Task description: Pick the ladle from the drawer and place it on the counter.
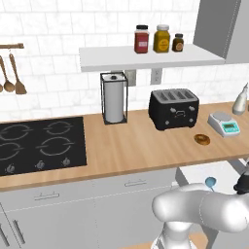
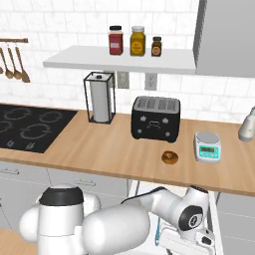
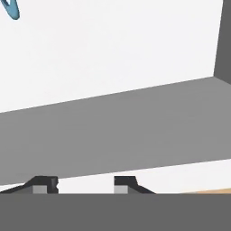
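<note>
**A:** Where is the ladle [image 2: 157, 234]?

**B:** It lies on the pale floor of the open drawer [image 1: 197, 171], toward the drawer's left side. Its small round bowl points at the far end and its thin handle runs back toward the robot. It has not been lifted.

**A:** And the hand [image 3: 83, 186]?

**B:** It is at the drawer's front wall, by its rim, to the right of the ladle and apart from it. Its tips stand partly spread, with only the drawer's front wall and its pale rim showing between them, so it pinches nothing. In the hand view the ladle is just a teal sliver in one corner, well off the line between the tips.

**A:** So which step is this?

**B:** The reach for the grasp, by the look of it. The next move seems to call for shifting the hand left until the handle sits between the tips, then pressing them together on it.

**A:** And then?

**B:** Then lift it clear of the drawer's walls and carry it up to the surface [image 1: 136, 146]. There is bare wood left of the doughnut [image 1: 202, 139] and in front of the toaster [image 1: 173, 108].
</note>
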